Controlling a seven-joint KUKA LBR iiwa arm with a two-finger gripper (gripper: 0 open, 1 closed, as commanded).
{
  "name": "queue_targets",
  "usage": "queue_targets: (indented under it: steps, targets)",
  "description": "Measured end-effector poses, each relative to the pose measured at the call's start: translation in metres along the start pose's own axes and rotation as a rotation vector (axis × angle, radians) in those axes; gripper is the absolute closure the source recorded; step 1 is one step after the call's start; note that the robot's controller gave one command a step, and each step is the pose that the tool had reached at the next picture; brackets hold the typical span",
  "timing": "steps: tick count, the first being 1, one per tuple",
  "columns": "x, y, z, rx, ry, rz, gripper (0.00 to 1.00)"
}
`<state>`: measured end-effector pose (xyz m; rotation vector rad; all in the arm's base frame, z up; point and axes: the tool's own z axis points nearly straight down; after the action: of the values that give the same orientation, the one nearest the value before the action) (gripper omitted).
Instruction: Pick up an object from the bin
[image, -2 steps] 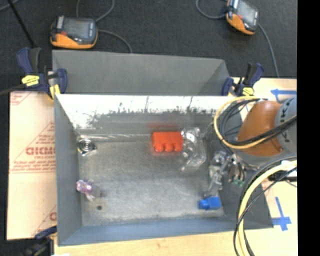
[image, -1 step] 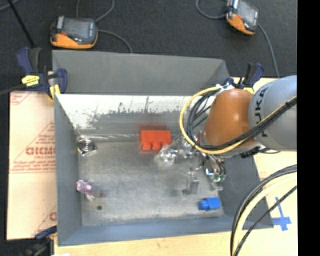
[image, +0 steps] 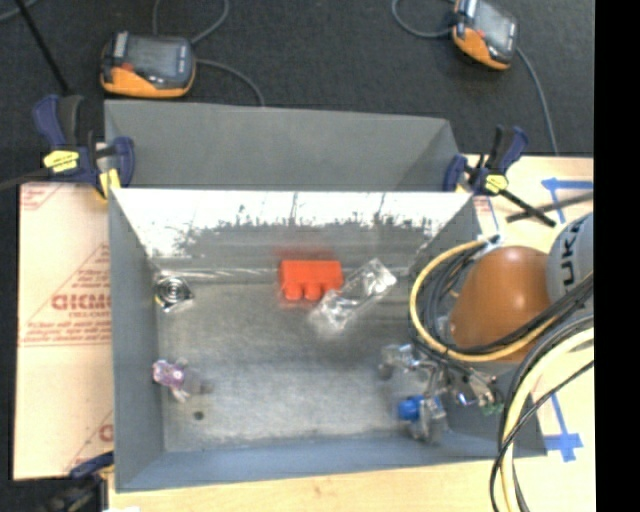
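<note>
My gripper (image: 425, 388) is low in the bin's front right corner, under the arm's orange cover. A small blue thing (image: 408, 409) shows at its lower edge, close to the bin floor; whether it is gripped I cannot tell. A crumpled clear plastic bag (image: 349, 296) lies up and to the left of the gripper, apart from it. Touching the bag's left side is an orange block (image: 308, 279).
A shiny metal coil (image: 173, 292) sits by the left wall. A small purple piece (image: 169, 376) lies in the front left corner, with a tiny dark bit (image: 199, 414) near it. The arm's cables loop over the bin's right wall.
</note>
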<state>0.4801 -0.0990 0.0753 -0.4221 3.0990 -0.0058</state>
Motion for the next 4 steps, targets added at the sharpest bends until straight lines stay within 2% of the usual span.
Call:
queue_targets:
  steps: [1, 2, 3, 4]
  targets:
    - [0.001, 0.002, 0.001, -0.003, 0.007, -0.002, 1.0]
    - [0.004, -0.042, -0.012, -0.007, 0.009, 0.021, 1.0]
    - [-0.006, -0.047, -0.07, 0.0, 0.006, 0.021, 1.0]
    - [-0.004, -0.046, -0.067, -0.005, 0.01, 0.023, 0.0]
